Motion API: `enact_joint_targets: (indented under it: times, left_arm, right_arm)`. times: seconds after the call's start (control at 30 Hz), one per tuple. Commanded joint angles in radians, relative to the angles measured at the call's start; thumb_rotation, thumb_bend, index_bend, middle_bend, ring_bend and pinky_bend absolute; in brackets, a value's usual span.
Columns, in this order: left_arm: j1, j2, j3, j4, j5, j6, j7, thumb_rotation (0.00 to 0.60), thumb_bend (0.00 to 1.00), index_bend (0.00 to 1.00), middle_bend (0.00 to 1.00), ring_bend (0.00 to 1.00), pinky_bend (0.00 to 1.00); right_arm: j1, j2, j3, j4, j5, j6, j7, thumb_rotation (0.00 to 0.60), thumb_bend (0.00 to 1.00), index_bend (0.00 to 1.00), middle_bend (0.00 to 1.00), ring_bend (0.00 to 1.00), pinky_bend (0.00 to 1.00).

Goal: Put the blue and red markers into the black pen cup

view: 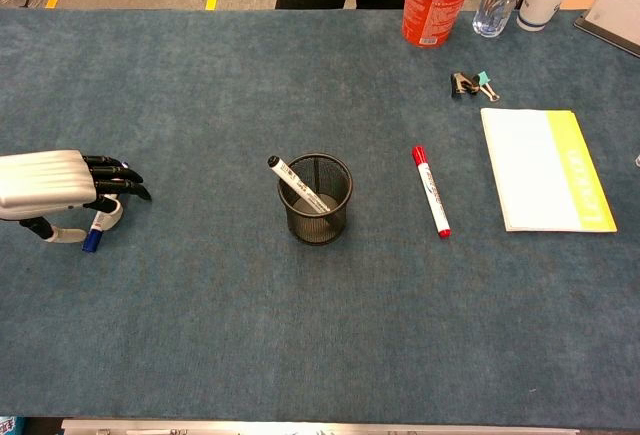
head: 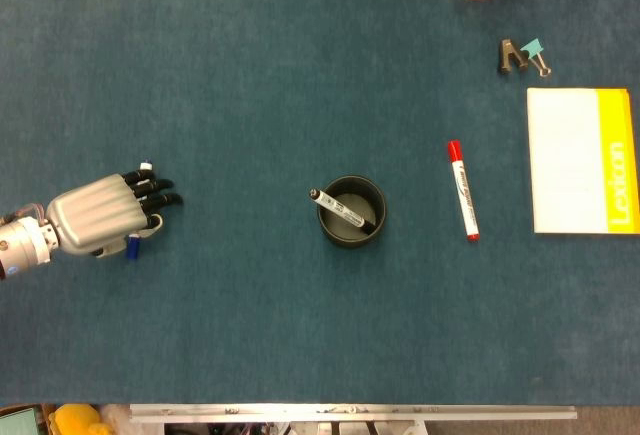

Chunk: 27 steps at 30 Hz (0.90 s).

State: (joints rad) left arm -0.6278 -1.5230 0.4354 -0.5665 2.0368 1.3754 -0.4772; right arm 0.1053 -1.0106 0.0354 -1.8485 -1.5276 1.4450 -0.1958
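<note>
A: Take the black pen cup [view: 316,198] as the reference. What's out to its left?

B: Well to its left, the left hand [head: 98,219] has its fingers curled around the blue marker [view: 92,237]. Only the blue cap end pokes out below the hand, and whether the marker is off the table [head: 250,75] I can't tell.

A: And the cup itself?

B: It holds one pen with a black cap, leaning on the left rim. Neither colored marker is inside, so I'd judge nothing is delivered yet.

A: To its right?

B: The red marker [view: 431,190] lies flat near the cup, untouched. Further right is a yellow-edged notepad [view: 545,169], with binder clips [view: 471,85] behind it. The right hand isn't visible in either view.

A: So what remains?

B: Both drops: blue first, probably, then red.
</note>
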Motion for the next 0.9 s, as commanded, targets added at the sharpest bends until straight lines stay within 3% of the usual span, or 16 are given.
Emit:
enact_joint_targets:
  times: [0.03,0.2,0.43,0.6,0.9]
  left_arm:
    - [-0.004,0.005,0.000,-0.017,-0.002,-0.012,0.010,0.600,0.26,0.49,0.16,0.11,0.18]
    - [-0.006,0.012,-0.012,-0.045,-0.017,-0.022,0.025,0.600,0.26,0.44,0.16,0.11,0.17]
    - [-0.004,0.014,-0.016,-0.067,-0.022,-0.028,0.050,0.600,0.26,0.45,0.15,0.09,0.16]
    - [0.000,0.013,-0.017,-0.072,-0.026,-0.038,0.061,0.600,0.26,0.48,0.12,0.00,0.07]
    - [0.008,0.009,-0.026,-0.068,-0.034,-0.032,0.078,0.600,0.26,0.50,0.07,0.00,0.01]
  right_arm:
    - [-0.002,0.002,0.000,0.000,0.000,0.002,0.002,0.600,0.14,0.46,0.37,0.29,0.25]
    - [-0.005,0.004,0.000,0.002,-0.002,0.005,0.007,0.600,0.14,0.46,0.37,0.29,0.26]
    - [-0.008,0.005,0.000,0.007,-0.002,0.008,0.017,0.600,0.14,0.46,0.37,0.29,0.26]
    - [-0.010,0.007,0.000,0.008,-0.003,0.010,0.021,0.600,0.14,0.46,0.37,0.29,0.26]
    - [-0.011,0.005,0.000,0.010,0.000,0.007,0.022,0.600,0.14,0.46,0.37,0.29,0.26]
